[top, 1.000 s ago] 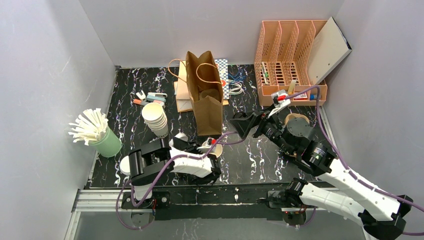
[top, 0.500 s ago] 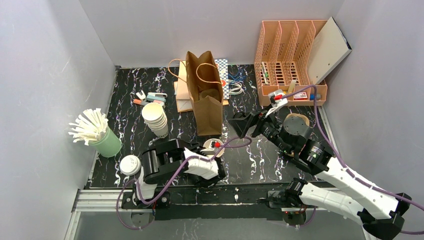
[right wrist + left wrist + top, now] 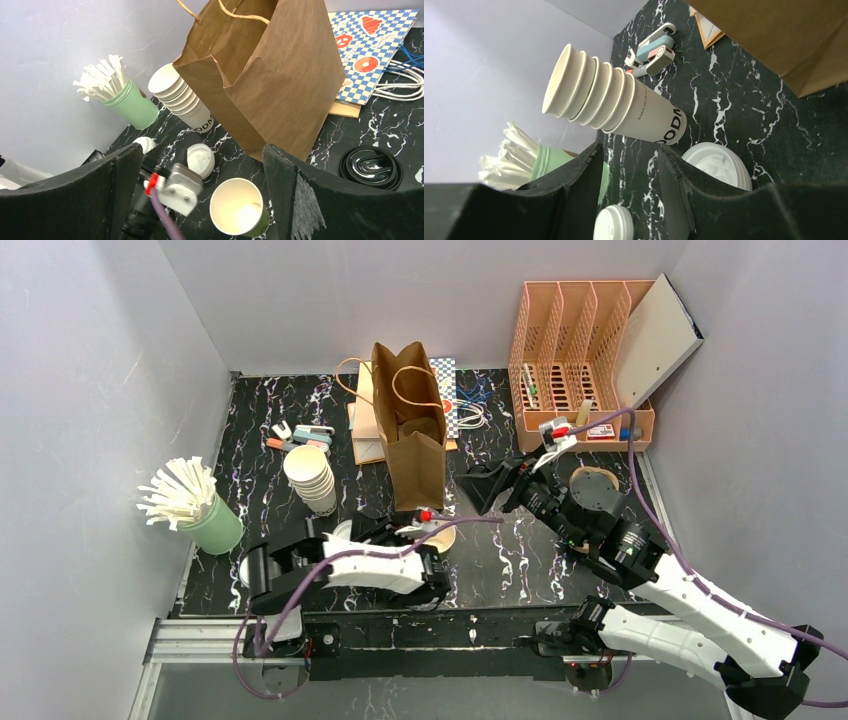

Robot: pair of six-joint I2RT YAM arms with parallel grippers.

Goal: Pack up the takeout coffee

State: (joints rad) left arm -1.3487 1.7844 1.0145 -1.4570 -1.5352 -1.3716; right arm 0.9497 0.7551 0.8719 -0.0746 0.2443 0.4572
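A green-sided paper cup [image 3: 237,207] stands open, with no lid, in front of the brown paper bag [image 3: 265,75]; it also shows in the top view [image 3: 441,538]. A white sip lid [image 3: 201,160] lies left of it; I cannot tell if a cup is under it. It also shows in the left wrist view [image 3: 719,165]. A stack of white lids lies further left and shows in the left wrist view [image 3: 614,225]. My left gripper [image 3: 631,190] is open and empty, well above the table near the white lid. My right gripper [image 3: 200,192] is open and empty above the green cup.
A stack of lidless cream cups [image 3: 312,478] stands left of the bag [image 3: 410,435]. A green holder of white sticks [image 3: 205,515] stands at far left. A coiled black cable [image 3: 371,167] lies right of the bag. An orange file rack [image 3: 580,360] stands at back right.
My left arm's elbow has swung left over the stack of white lids and its wrist has shifted slightly toward the bag. The right arm has hardly moved.
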